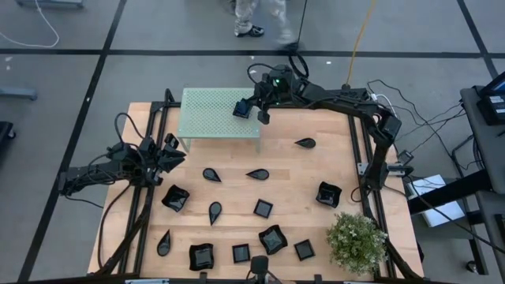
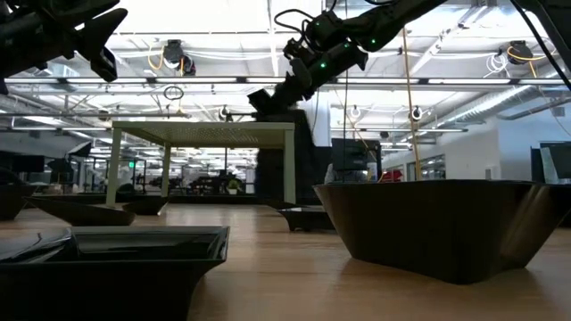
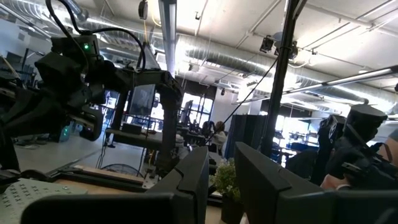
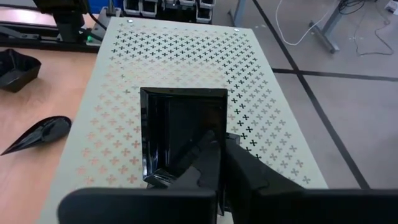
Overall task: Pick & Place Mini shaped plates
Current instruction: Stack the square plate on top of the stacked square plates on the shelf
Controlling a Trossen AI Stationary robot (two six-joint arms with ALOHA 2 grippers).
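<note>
One small square glossy black plate (image 4: 184, 134) sits pinched by its rim in my right end effector (image 4: 219, 163), just above the pale green perforated platform (image 4: 261, 81), so I think I am setting it there. Many more black plates (image 1: 263, 208) wait on the wooden tabletop (image 1: 316, 170). My left end effector (image 1: 169, 150) waits, narrowly parted, holding nothing.

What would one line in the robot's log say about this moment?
right gripper: fingers shut on square black dish, over green platform | left gripper: waiting at table's left side | other dishes: one on platform, rest on table
</note>
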